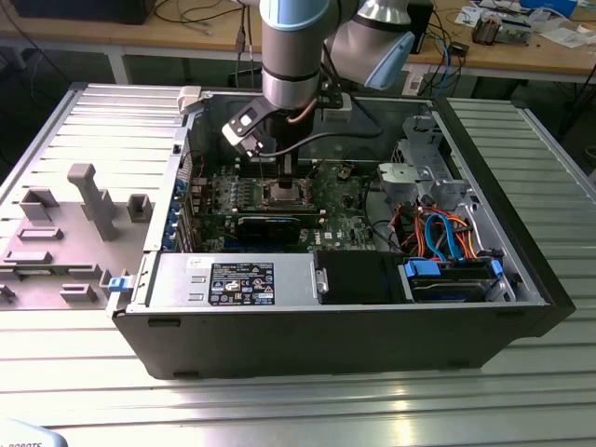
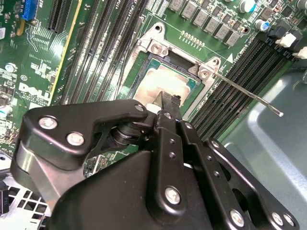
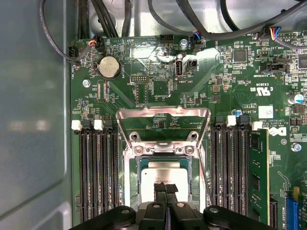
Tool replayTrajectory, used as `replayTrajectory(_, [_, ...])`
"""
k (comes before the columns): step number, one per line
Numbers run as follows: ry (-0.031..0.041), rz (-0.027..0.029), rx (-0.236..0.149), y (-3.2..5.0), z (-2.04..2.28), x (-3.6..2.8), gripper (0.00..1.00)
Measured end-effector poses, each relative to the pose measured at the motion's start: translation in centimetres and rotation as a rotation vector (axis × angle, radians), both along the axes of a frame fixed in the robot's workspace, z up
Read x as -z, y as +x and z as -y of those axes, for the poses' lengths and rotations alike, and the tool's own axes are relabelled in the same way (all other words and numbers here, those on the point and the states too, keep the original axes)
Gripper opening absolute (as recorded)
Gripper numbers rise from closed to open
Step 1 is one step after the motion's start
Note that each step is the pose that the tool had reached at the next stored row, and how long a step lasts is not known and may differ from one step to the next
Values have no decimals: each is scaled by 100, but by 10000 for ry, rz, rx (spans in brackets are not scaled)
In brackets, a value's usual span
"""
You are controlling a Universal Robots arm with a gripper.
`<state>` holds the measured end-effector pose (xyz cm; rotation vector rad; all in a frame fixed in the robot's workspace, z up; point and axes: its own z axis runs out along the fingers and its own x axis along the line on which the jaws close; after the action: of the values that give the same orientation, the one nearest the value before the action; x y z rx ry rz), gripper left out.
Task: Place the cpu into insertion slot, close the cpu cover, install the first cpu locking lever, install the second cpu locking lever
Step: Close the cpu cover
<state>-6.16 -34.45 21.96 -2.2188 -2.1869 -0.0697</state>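
The cpu, a dull silver square, lies flat in the insertion slot on the green motherboard; it also shows in the second wrist view as the cpu. The cpu cover, a silver frame with a square window, stands tilted up, open, on the slot's far side from my fingers. My gripper is shut, its two black fingers pressed together with the tips right over the cpu's top. One thin locking lever sticks out unlatched beside the slot. In the exterior view my gripper hangs over the insertion slot inside the case.
Long black memory slots flank the socket on both sides. A coin battery and cable bundles sit beyond the cover. The open computer case holds a drive cage with orange and blue cables. A grey fixture tray lies on the exterior view's left.
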Motion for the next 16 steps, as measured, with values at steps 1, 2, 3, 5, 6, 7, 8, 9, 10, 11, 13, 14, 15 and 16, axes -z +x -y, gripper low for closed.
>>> replayTrajectory(1, [1, 2, 0, 0, 0, -3, 11])
replayTrajectory(2, [1, 2, -1, 0, 0, -6, 11])
replayTrajectory(3, [2, 2, -1, 0, 0, -9, 11])
replayTrajectory(5, [1, 1, -1, 0, 0, -15, 11])
replayTrajectory(6, [0, 1, -1, 0, 0, -18, 11])
replayTrajectory(7, [0, 1, 0, 0, 0, -21, 11])
replayTrajectory(8, [0, 1, 0, 0, 0, -23, 11])
replayTrajectory(9, [1, 1, -1, 0, 0, -27, 11])
replayTrajectory(10, [0, 1, 0, 0, 0, -31, 11])
replayTrajectory(11, [-1, 0, -1, 0, 0, -34, 11])
replayTrajectory(13, [-3, 1, -1, 0, 0, -43, 11])
replayTrajectory(14, [-4, 1, -1, 0, 0, -48, 11])
replayTrajectory(15, [-4, 0, -1, 0, 0, -52, 11])
replayTrajectory(16, [-3, 1, -1, 0, 0, -58, 11])
